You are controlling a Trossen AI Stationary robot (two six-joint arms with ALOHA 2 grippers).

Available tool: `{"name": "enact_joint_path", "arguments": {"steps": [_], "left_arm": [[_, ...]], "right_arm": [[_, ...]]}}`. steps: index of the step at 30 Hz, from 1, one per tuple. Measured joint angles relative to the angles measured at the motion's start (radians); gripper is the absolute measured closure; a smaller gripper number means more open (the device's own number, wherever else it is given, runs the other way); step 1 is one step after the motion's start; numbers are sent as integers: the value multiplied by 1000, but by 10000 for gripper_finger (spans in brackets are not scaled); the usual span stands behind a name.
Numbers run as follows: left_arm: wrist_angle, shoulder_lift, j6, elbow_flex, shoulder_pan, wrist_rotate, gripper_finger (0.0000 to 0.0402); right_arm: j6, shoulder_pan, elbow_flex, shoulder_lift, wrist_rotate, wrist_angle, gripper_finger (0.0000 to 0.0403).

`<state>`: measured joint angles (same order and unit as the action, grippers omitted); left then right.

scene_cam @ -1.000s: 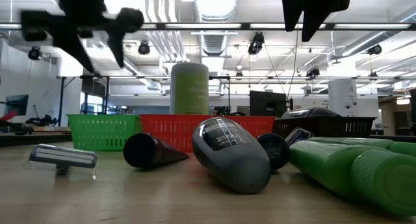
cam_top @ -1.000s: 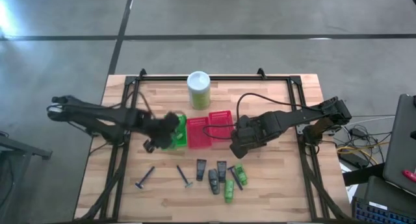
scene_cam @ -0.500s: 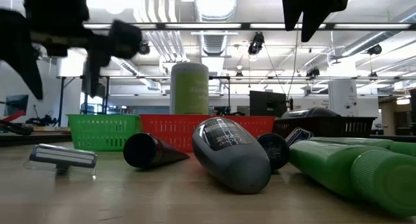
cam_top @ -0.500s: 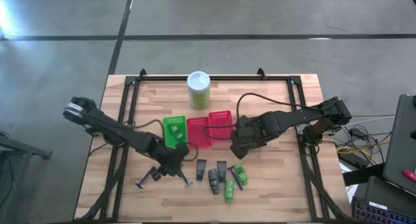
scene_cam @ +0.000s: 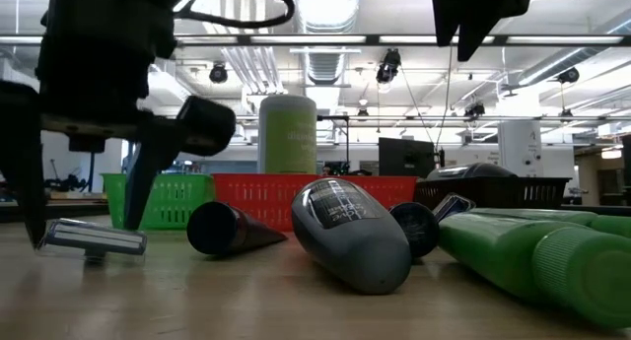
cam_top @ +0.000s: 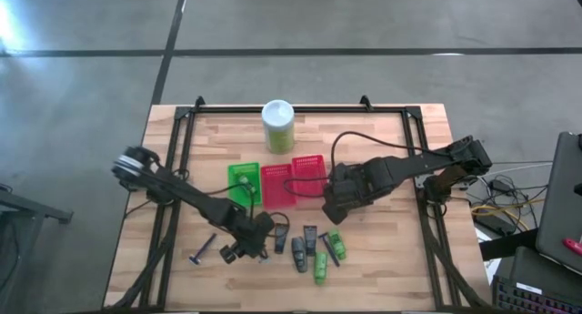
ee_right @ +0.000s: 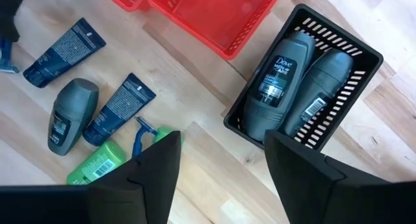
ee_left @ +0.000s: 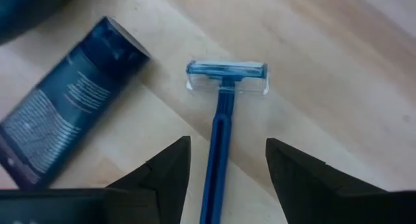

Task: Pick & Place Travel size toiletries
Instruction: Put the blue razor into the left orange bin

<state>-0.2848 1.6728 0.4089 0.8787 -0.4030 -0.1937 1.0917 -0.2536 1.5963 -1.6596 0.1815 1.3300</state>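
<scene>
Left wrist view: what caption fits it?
Open left pincer straddling a blue razor on the wooden table, dark tube beside.

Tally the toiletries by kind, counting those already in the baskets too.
Razors: 3
Dark blue flat tubes: 2
Grey oval bottles: 3 (1 on the table, 2 in the black basket)
Green tubes: 3 (2 on the table, 1 in the green basket)
Total: 11
</scene>
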Motion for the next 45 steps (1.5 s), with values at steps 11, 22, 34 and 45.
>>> {"name": "enact_joint_path", "arguments": {"steps": [11,22,34,45], "left_arm": [[15,34,-1,3,0,16,287],[26,25,-2,2,0,38,369],[-117,-145,-268,19,37,109,368],[-58,-397,-927,1,302,105,370]], "right_arm": [[27,-19,0,0,1,0,171],[27,-19,-1,2,2,0,152],[31,-31,-2,23,13,10,182],[173,-36,-30,234,183,100,212]]}}
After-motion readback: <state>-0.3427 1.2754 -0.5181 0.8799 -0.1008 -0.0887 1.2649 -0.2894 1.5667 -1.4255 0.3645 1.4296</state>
